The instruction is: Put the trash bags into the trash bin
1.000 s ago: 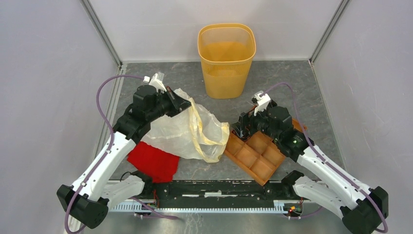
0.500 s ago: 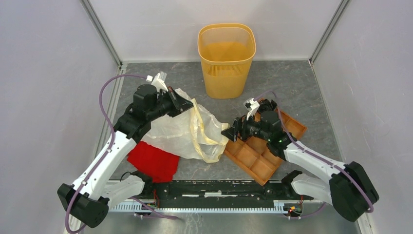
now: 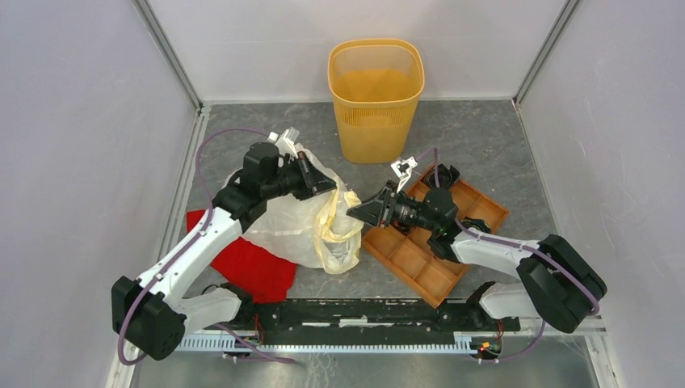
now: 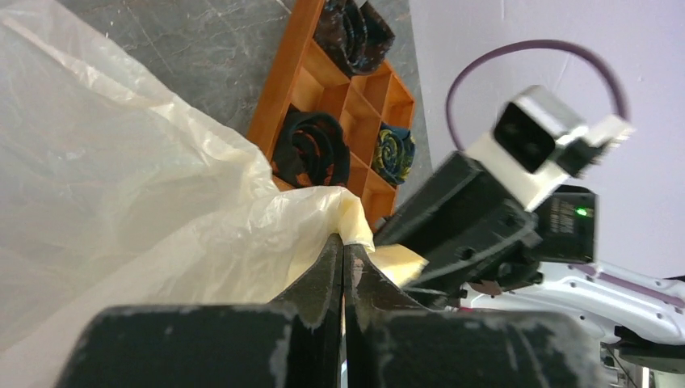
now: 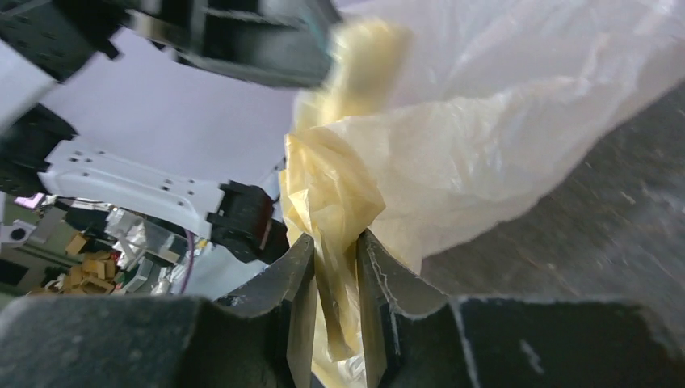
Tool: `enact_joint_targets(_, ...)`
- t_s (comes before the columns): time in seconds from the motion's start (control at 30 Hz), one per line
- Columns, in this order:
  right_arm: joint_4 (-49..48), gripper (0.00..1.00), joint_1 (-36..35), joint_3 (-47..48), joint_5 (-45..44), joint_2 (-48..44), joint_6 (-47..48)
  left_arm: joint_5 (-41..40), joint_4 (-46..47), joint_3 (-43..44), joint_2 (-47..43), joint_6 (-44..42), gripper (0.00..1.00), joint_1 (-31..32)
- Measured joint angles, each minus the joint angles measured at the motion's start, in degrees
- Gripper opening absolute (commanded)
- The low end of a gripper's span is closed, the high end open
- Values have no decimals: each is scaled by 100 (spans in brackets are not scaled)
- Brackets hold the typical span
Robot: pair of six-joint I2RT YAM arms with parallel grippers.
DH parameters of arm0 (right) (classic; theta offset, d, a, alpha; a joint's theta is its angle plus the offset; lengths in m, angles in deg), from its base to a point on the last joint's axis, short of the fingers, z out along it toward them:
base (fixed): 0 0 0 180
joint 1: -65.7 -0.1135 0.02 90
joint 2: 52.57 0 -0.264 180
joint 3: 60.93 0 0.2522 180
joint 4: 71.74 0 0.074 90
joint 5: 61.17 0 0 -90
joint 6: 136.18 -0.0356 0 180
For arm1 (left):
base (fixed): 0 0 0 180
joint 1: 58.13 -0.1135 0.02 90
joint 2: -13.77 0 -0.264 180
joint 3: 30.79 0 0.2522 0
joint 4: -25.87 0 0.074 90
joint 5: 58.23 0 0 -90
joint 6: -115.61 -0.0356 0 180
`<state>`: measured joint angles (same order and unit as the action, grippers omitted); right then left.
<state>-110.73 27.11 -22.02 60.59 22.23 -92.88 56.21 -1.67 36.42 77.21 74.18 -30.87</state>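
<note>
Bag [image 3: 303,218] sits mid-frame on the counter [image 3: 485,145], bin [image 3: 376,89] well apart at top centre; left hand [image 3: 329,185] pinches its rim, right hand [image 3: 354,212] narrow on a fold. Pulling apart hard could tear or slip the film

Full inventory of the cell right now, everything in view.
trash bin: 1, orange-yellow, upright at the far middle of the table
trash bag: 1, cream-white translucent, on the table between the arms
red cloth: 1, red, near left, partly under the bag
compartment tray: 1, orange-brown, flat, right of the bag
fabric rolls: 3 seen, dark, in tray compartments
table: 1, dark grey
left tool: 1, black, shut on the bag's edge
right tool: 1, black, bag film pinched between its fingers
</note>
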Motion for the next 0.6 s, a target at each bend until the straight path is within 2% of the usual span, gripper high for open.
enact_joint_targets(0.07, -81, 40, -127, 168, -57, 24, -74, -9, 26, -42, 81, 26, 2, 24)
enact_joint_targets(0.17, -103, 70, -308, 310, -216, 28, -101, -11, 107, -44, 92, 103, 2, 24)
enact_joint_targets(0.27, 9, 89, -498, 459, -382, 81, 17, -17, 212, -44, 92, 157, 2, 24)
enact_joint_targets(0.43, 704, 96, -955, 769, -1073, 105, 411, -17, 245, -44, 92, 225, 2, 24)
enact_joint_targets(0.6, 1416, 98, -1401, 1178, -2201, 162, 575, -20, 269, -44, 92, 240, 2, 24)
